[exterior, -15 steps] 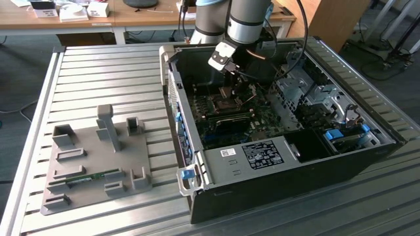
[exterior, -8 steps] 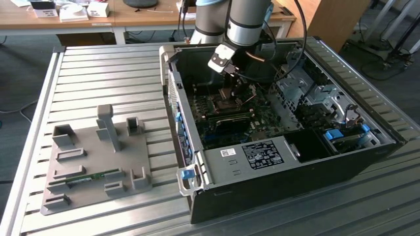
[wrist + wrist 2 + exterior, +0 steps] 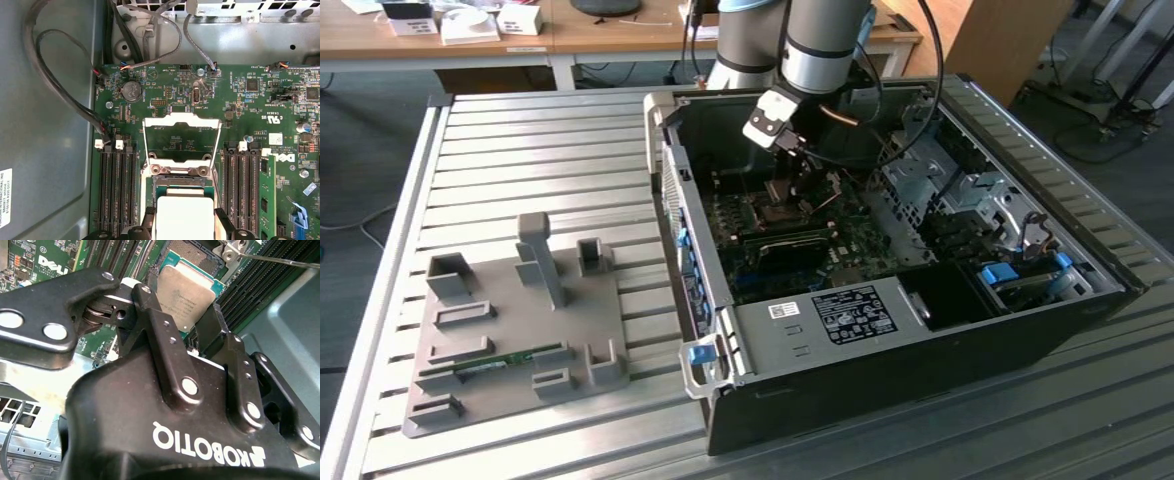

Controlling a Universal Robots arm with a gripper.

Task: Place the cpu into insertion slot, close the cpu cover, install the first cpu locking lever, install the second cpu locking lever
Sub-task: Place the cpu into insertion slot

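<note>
Inside an open computer case (image 3: pixel 894 330) lying on the ribbed metal tabletop (image 3: pixel 520 150), toward the edge at the exterior view's right: the end effector (image 3: pixel 186 225), down among the boards and pinching the cpu (image 3: pixel 187 292) by two opposite edges, fingers (image 3: pixel 155 325) pressed against the chip's sides in both wrist views. Held grey face up over the near part of the insertion slot (image 3: pixel 180 182); touching or just clear, cannot tell. Beyond it, the cpu cover (image 3: pixel 181 137) swung up on its hinge, window showing the board behind, out of the chip's way.

By the look of it, the placing step in hand, chip not yet seated. To do it well: keep the chip flat and square to the socket rim, match corners before lowering, come straight down with no sideways slide over the contact field, and let go only once level in the recess. No pressing down.

Little room at the sides. Black memory slots (image 3: pixel 117 185) close on one flank of the socket, a second bank of memory slots (image 3: pixel 245 180) on the other, a green memory module (image 3: pixel 265 200) standing just past them. Finger spread on release probably bounded by the rim and those banks. Beside the socket in the second wrist view, what looks like a locking lever (image 3: pixel 280 260), worth keeping clear of. Likeliest snags: the raised cover's edge and loose cables (image 3: pixel 50 85) along the case wall. Open room mainly straight up. Near the tabletop's opposite edge, a grey fixture plate (image 3: pixel 520 330), well apart from the work.
</note>
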